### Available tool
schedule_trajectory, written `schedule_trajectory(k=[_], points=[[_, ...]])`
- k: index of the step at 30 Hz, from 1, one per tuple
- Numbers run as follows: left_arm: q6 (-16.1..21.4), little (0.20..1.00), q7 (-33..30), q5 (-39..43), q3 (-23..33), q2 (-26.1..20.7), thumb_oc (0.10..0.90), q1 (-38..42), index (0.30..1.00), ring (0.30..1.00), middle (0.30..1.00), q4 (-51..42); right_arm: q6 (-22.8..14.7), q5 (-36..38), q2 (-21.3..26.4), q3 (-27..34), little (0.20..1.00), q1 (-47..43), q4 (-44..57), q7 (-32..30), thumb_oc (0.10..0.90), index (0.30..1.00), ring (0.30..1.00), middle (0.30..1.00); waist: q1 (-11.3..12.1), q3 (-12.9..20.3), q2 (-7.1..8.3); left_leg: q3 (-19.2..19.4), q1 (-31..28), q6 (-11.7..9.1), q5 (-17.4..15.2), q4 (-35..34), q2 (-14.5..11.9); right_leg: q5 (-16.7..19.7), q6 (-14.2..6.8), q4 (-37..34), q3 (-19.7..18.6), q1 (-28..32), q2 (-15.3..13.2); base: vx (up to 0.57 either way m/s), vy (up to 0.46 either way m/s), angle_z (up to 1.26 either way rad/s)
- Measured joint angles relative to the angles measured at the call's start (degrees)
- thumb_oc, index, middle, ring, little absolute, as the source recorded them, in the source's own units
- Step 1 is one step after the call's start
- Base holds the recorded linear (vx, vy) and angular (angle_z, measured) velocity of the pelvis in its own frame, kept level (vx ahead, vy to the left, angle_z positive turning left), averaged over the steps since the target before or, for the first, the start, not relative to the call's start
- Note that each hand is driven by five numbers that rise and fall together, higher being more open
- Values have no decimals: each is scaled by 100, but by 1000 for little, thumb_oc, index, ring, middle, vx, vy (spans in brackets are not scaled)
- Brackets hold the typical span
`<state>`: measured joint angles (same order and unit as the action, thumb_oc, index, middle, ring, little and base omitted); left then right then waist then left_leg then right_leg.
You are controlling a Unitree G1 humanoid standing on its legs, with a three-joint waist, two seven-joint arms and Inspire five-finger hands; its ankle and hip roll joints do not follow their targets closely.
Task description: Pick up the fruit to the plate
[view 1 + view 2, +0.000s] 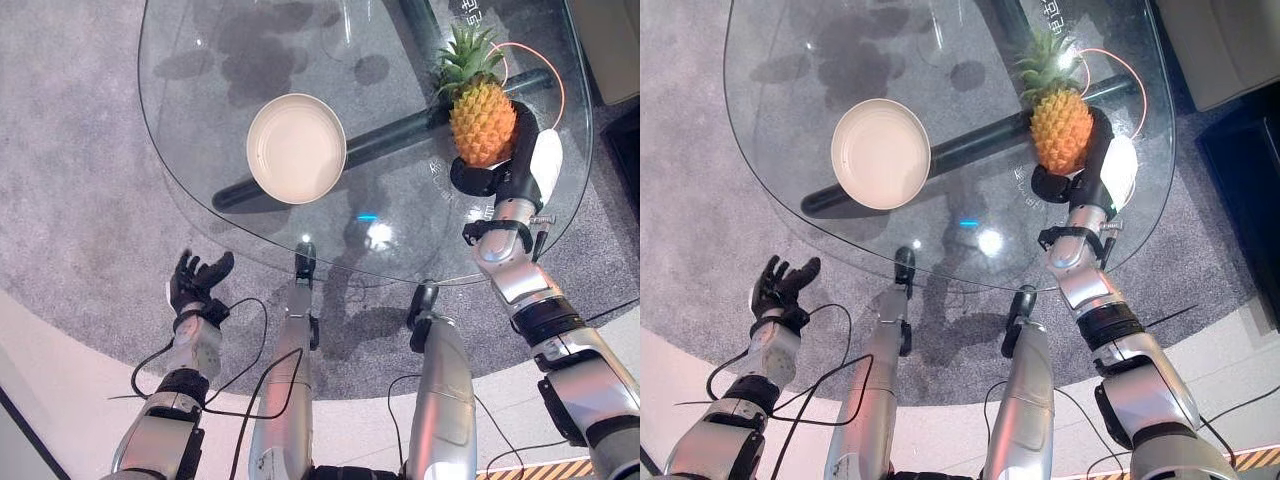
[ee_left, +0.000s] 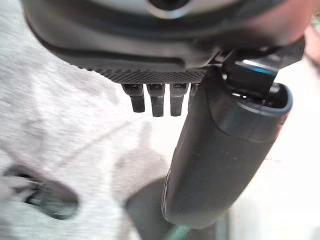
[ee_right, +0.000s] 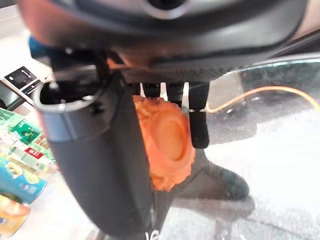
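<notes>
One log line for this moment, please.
right hand: shut on pineapple | plate: empty, on glass table | left hand: open, idle

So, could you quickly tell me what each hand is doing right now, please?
Left hand: open, holding nothing, off the glass table's near edge.
Right hand: shut on the pineapple.

A clear glass tabletop (image 1: 190,180) with a rounded edge fills the upper part of the head views. A dark bar (image 1: 395,135) of its base shows through the glass, running from about 8 o'clock toward 2 o'clock. Bright lamp glints (image 1: 378,234) sit on the glass near the centre of the views. Below lies grey carpet (image 1: 70,180), giving way at 7 o'clock to a pale floor (image 1: 60,360). At 1 o'clock an orange cord (image 1: 545,75) loops, perhaps under the glass.
</notes>
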<state>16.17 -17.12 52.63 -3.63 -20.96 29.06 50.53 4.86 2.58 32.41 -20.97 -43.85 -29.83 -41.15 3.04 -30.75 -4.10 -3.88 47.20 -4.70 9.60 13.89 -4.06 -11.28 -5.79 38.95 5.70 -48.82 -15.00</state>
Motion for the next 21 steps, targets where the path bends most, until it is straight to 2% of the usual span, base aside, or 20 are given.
schedule_trajectory(k=[8, 9, 15, 21], points=[[597, 900, -473, 172, 17, -45, 800, 300, 900, 900, 900, -503, -202, -116, -198, 28, 200, 422, 501, 0, 100, 300, 300, 300, -49, -3, 5, 3, 12, -1, 1, -25, -1, 0, 0, -3, -3, -21, 4, 0, 0, 0], [786, 900, -506, 185, 18, -68, 800, 307, 900, 900, 900, -719, -238, -208, -284, 51, 200, 458, 590, 0, 100, 300, 300, 300, -91, -5, 8, 4, 18, -2, 2, -45, 0, 1, -2, -4, -1, -29, 3, 0, 0, 0], [1225, 900, -634, 164, 39, -99, 800, 365, 900, 900, 900, -1487, -428, -518, -377, 73, 200, 711, 1107, 6, 100, 300, 300, 300, -189, -9, 16, 14, 19, -32, 23, -65, 9, -1, -6, -15, -7, -39, -6, 0, 0, 0], [1540, 900, -714, -356, 39, 77, 800, 284, 900, 900, 900, -2367, -556, -888, -550, 275, 200, 810, 1323, 32, 100, 300, 300, 300, -182, -9, 16, 13, 12, -17, 13, -76, 2, -2, -6, -7, -9, -42, -1, 0, 0, 0]])
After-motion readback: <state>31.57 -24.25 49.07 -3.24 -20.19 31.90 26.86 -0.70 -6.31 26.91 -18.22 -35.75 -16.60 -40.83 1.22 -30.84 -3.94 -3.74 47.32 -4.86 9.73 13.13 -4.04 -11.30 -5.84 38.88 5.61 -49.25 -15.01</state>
